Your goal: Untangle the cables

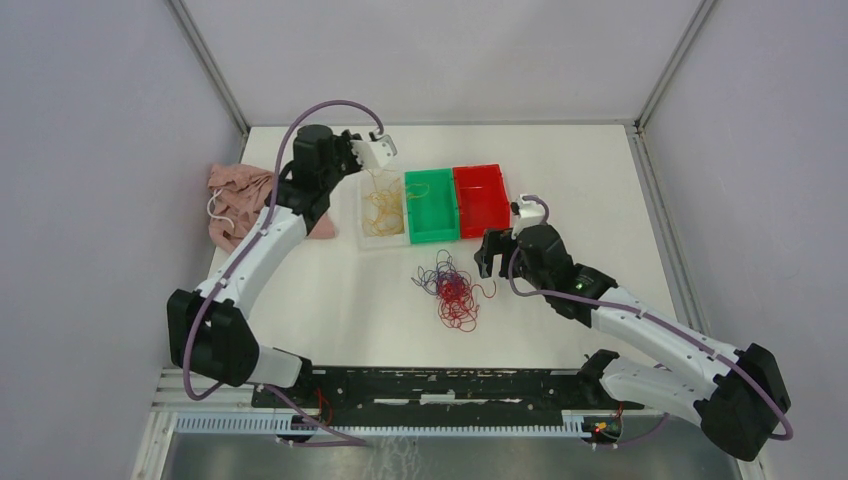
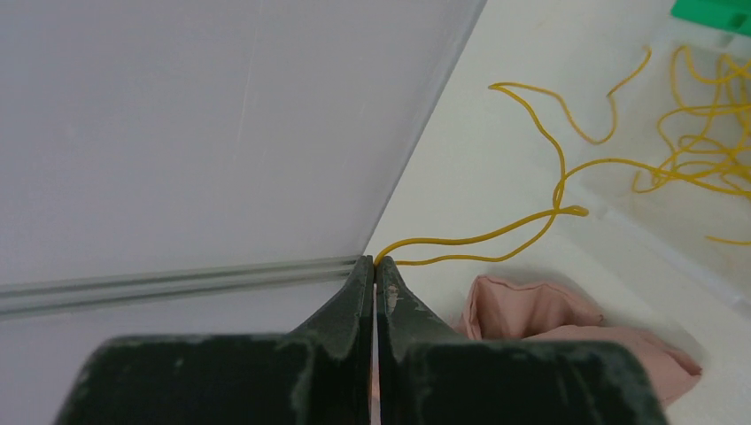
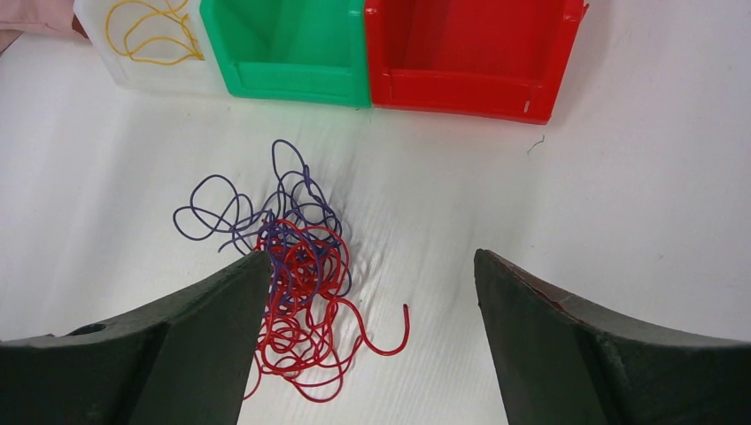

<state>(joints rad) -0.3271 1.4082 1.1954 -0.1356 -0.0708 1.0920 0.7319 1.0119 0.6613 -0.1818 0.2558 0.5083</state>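
At the bottom of the left wrist view, the left gripper (image 2: 375, 266) has its dark fingers pressed together on a yellow cable (image 2: 478, 237). The doubled strand runs from the tips toward the right of the frame, rising slightly, its long axis nearly level, to a clear bin (image 2: 673, 257) at the right edge where more yellow loops lie. A grey wall panel fills the upper left. A pink cloth (image 2: 549, 310) is bunched at the lower right, just beside the fingers.

In the top view the clear bin, a green bin (image 1: 432, 236) and a red bin (image 1: 481, 230) stand touching in a row at centre. The right wrist view sees bare floor in the green and red ones.

Below the bins, a tangle of red and purple cables (image 3: 297, 292) lies on the white table (image 3: 620, 177), purple loops toward the upper left, a red end hooking toward the lower right. The right gripper (image 3: 372, 257) hangs over it with jaws spread wide, holding nothing, its left-of-frame finger covering the tangle's edge.
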